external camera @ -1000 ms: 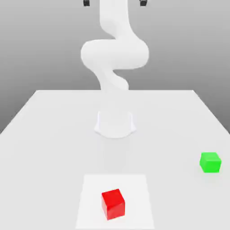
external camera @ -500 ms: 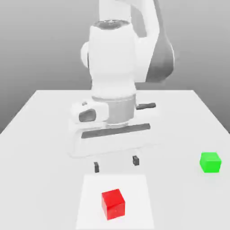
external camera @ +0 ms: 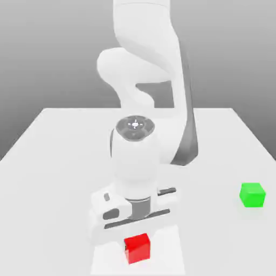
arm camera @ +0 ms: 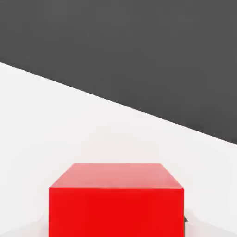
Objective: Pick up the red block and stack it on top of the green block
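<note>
Gripper [external camera: 136, 237] hides red block [external camera: 137, 248] top.

We see the red block [external camera: 137, 248], a plain glossy cube, sitting flat on the white counter [external camera: 48, 161] near its front edge, on a slightly brighter square patch. Its top is partly covered by the robot's hand, and it stands square, not tilted. In the hand view the red block [arm camera: 116, 201] looms close, its top face and one side face showing. The green block [external camera: 252, 194], a cube of like size, rests upright on the counter well apart from the red block, toward the exterior view's right and a little farther back.
</note>
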You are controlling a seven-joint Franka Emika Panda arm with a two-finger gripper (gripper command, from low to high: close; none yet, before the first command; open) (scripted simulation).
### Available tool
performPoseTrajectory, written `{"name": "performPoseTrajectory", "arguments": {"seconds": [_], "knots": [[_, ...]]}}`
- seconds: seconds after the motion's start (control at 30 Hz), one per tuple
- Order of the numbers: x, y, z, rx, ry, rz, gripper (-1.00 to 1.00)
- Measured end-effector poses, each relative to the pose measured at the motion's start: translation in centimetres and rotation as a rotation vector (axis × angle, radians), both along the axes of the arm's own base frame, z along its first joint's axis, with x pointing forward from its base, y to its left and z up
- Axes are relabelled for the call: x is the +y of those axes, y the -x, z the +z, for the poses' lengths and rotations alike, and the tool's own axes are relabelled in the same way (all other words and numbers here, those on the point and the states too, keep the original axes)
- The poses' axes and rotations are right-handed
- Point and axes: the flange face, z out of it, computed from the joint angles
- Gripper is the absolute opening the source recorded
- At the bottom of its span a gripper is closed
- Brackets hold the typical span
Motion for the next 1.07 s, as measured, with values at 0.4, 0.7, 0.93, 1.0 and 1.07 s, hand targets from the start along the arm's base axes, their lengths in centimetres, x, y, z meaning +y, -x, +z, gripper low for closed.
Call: {"name": "performPoseTrajectory", "arguments": {"seconds": [0.4, 0.7, 0.93, 1.0, 1.07], "knots": [[15.4, 3.7, 7.6, 0.006, -0.026, 0.324, -1.0], [31.9, 16.9, 9.5, 0.005, -0.012, 0.784, -1.0], [33.5, 19.3, 4.6, -0.001, 0.001, 0.846, -1.0], [33.5, 19.3, 3.7, -0.001, 0.0, 0.846, 1.0], [33.5, 19.3, 3.7, -0.001, 0.0, 0.846, 1.0]]}}
